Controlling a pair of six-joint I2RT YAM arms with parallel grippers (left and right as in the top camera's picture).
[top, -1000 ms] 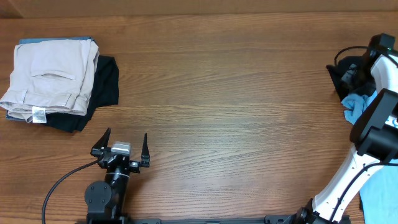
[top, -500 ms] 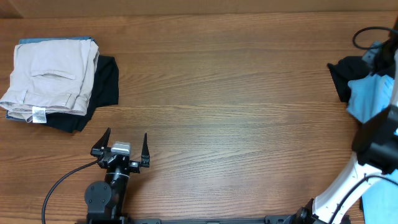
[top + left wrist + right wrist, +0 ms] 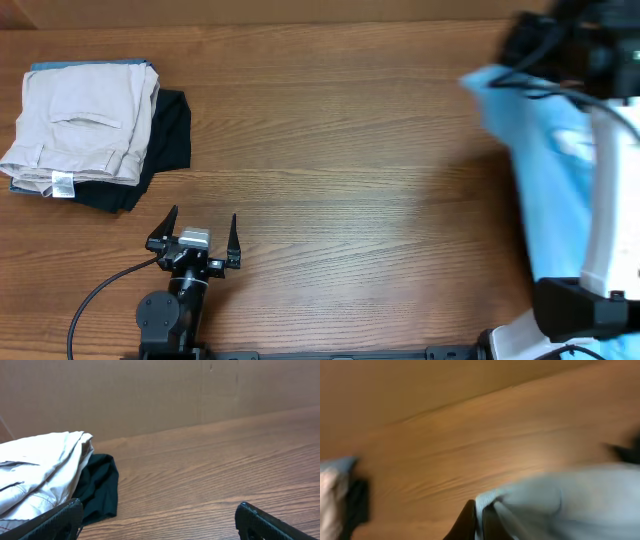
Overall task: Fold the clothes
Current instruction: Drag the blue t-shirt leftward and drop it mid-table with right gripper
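The light blue T-shirt [image 3: 545,170] hangs lifted and stretched at the right side of the table in the overhead view; its print does not show. My right gripper [image 3: 479,519] is shut on an edge of the T-shirt [image 3: 560,505], the cloth pinched between the two dark fingers; the view is blurred by motion. In the overhead view the right gripper itself shows as a dark blurred shape at the top right. My left gripper [image 3: 195,228] is open and empty near the front left, held well above bare wood [image 3: 160,520].
A folded stack with beige trousers [image 3: 80,125] on top of dark garments [image 3: 170,135] lies at the back left; it also shows in the left wrist view [image 3: 35,475]. A brown wall [image 3: 150,390] bounds the far table edge.
The right arm has swung left and up, pulling the blue T-shirt out of the heap at the right edge and spreading it over the table's right side. The left arm has not moved.
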